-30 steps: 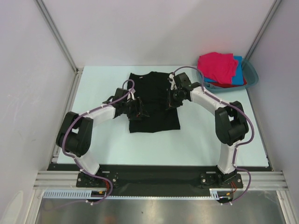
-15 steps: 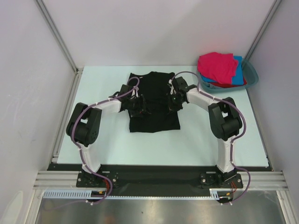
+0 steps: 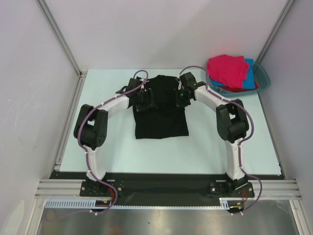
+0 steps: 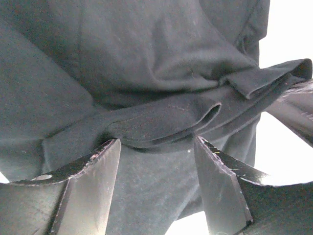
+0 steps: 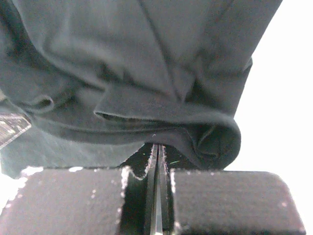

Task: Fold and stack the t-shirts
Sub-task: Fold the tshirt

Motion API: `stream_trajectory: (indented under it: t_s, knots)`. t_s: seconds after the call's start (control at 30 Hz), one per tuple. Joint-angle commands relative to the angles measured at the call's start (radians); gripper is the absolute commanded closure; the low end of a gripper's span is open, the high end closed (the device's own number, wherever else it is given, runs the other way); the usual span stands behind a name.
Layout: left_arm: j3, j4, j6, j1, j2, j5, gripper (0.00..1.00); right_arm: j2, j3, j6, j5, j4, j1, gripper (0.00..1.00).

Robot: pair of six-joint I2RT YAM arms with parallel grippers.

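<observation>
One black t-shirt (image 3: 161,120), far edge bunched: right fingers (image 5: 215,200) pinch it, left fingers (image 4: 90,188) spread apart.

**Arms reach far, jaws differ**

The left arm (image 3: 110,104) and right arm (image 3: 215,100) bow outward and stay apart over the two sides of the black t-shirt. The left gripper (image 4: 156,142) has its jaws apart. The right gripper (image 5: 156,145) pinches a fold of the black t-shirt (image 5: 146,73).

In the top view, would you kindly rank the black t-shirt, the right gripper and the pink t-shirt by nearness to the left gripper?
1. black t-shirt, under the left gripper.
2. right gripper, across the shirt, rightward.
3. pink t-shirt, in the far-right basin.
</observation>
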Motion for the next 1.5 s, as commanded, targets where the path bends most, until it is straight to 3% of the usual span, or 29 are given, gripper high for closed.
stream_trajectory:
  t_s: [0.0, 0.57, 0.7, 0.83, 1.07, 1.33, 1.47]
  knots:
    - [0.06, -0.015, 0.044, 0.015, 0.007, -0.067, 0.32, 0.023, 0.102, -0.027, 0.027, -0.001, -0.022, 0.98]
    - [0.345, 0.0, 0.147, 0.147, 0.14, -0.18, 0.28, 0.221, 0.344, -0.052, 0.068, 0.021, -0.087, 0.97]
    - [0.296, 0.058, 0.158, 0.154, 0.078, -0.174, 0.28, 0.17, 0.303, -0.067, 0.109, 0.045, -0.095, 0.97]
    - [0.129, 0.145, 0.139, 0.153, -0.076, -0.11, 0.27, 0.04, 0.209, -0.072, 0.113, 0.083, -0.093, 0.92]
    - [-0.067, 0.259, 0.07, 0.121, -0.202, 0.172, 0.28, -0.119, 0.054, -0.058, 0.032, 0.076, -0.076, 0.81]
    - [-0.13, 0.347, 0.004, 0.099, -0.096, 0.314, 0.28, -0.12, -0.079, -0.016, -0.079, 0.065, -0.059, 0.82]
    - [-0.081, 0.332, 0.012, 0.098, 0.006, 0.302, 0.29, -0.118, -0.12, -0.004, -0.143, 0.086, -0.058, 0.82]
